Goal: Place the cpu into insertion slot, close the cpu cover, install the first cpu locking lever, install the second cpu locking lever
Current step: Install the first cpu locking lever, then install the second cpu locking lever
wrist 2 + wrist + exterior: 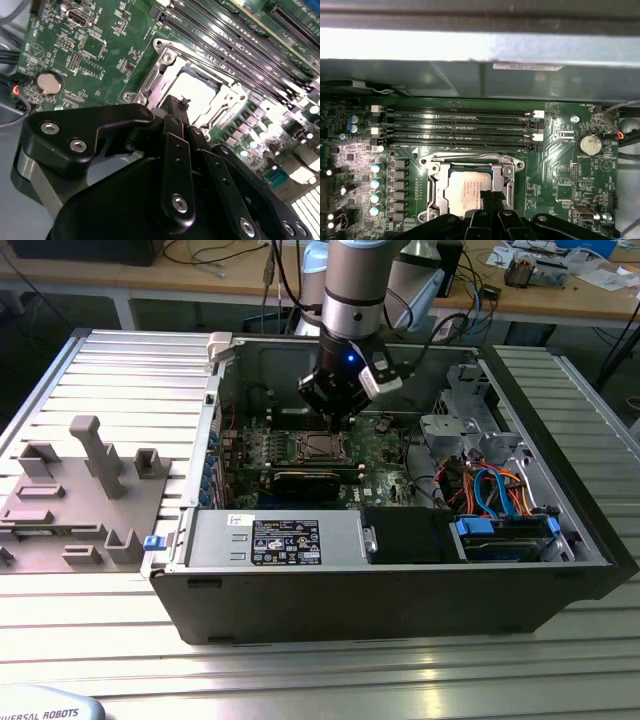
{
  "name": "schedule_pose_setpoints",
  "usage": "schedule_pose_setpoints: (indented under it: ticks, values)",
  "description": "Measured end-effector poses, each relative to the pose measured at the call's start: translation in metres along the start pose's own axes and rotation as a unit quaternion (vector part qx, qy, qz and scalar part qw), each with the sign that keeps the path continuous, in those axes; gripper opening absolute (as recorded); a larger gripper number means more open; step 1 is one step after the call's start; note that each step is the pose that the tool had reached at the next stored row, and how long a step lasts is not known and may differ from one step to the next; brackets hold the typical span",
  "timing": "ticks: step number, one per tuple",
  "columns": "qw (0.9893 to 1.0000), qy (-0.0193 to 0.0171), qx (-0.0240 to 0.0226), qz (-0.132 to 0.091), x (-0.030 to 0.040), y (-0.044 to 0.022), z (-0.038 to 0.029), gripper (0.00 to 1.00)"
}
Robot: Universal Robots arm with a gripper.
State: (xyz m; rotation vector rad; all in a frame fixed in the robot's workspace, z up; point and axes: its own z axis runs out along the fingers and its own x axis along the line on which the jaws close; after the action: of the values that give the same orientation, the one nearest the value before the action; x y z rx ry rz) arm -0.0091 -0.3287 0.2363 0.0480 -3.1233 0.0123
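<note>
Computer case (400,570) on slatted table (320,660)

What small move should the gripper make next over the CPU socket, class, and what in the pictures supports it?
Probably a short, careful descent. The cpu already lies in the insertion slot with the cpu cover down around it, and the gripper hangs just above the socket's edge, apparently not yet pressing on anything.

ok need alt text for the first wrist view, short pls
A silver cpu sits in the insertion slot on a green circuit board, framed by the metal cpu cover lying flat around it. The black claw reaches in over the chip's near edge. Beyond the socket run four long memory slots, with a round coin battery off to one side.
</note>
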Motion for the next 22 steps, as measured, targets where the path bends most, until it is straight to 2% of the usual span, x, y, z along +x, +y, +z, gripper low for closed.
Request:
schedule_pose_setpoints:
  ticks: [4,7,18,22]
  values:
    - [1.0000,0.0000,-0.0001,0.000,0.0002,-0.0001,-0.0110,0.11]
    - [1.0000,0.0001,0.0001,0.000,0.0003,-0.0001,-0.0165,0.11]
    - [1.0000,0.0000,0.0001,0.000,0.0003,-0.0002,-0.0174,0.11]
    - [1.0000,0.0000,0.0001,0.000,0.0004,-0.0022,-0.0174,0.11]
